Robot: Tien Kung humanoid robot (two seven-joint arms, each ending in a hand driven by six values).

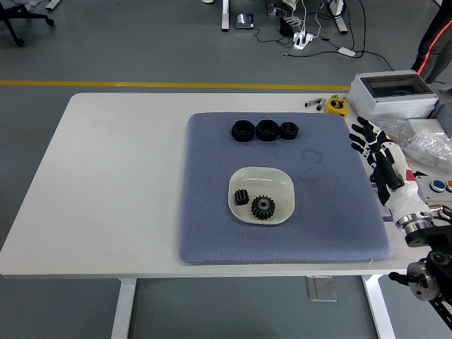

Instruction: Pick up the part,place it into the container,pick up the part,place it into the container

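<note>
A white bowl (277,185) sits in the middle of the blue-grey mat (212,226). Two black gears lie in it: a small one (241,198) at the left and a larger one (263,207) beside it. Three black nut-like parts (265,130) stand in a row near the mat's far edge. My right hand (369,140) hovers at the mat's right edge, fingers spread and holding nothing. The left arm does not show.
A grey plastic box (393,94) stands at the table's back right, with a yellow tape measure (336,105) next to it. Clear plastic bags (426,145) and a small panel with coloured buttons (438,186) lie at the right edge. A person's leg (434,39) shows at top right.
</note>
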